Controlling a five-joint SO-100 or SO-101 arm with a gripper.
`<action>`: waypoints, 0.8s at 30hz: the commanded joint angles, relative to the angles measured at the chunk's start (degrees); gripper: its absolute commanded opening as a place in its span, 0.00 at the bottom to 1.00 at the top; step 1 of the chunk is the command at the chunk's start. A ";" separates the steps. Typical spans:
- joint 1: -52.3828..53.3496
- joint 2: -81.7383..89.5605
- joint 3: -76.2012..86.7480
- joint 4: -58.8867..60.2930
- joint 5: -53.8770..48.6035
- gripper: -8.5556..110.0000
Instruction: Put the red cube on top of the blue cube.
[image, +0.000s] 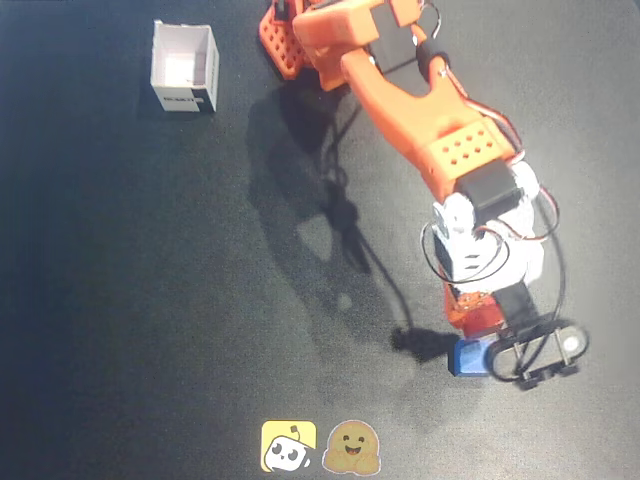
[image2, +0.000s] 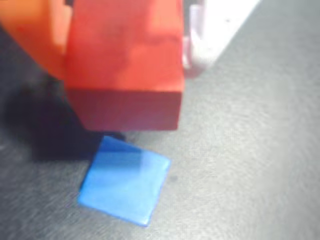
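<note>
Matte red cube (image2: 125, 65) above blue cube (image2: 125, 182)

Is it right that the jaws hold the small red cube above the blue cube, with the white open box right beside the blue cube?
Not quite. The overhead view shows the white open box far from the small matte blue cube, at the table's opposite corner. The small matte red cube is held above the blue one.

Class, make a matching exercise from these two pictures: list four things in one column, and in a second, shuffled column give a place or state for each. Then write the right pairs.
Things
1. red cube
2. blue cube
3. white open box
4. two stickers

Places or states
A. at the bottom edge of the overhead view
B. held in the tool, off the table
C. resting on the dark table, below the held cube
D. in the top left of the overhead view

Pairs: 1-B, 2-C, 3-D, 4-A
</note>
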 joint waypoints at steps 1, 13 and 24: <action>-0.79 0.70 -2.90 0.18 3.34 0.08; -0.70 -5.27 -9.67 -0.70 6.06 0.08; 0.62 -10.55 -17.40 -0.62 6.86 0.08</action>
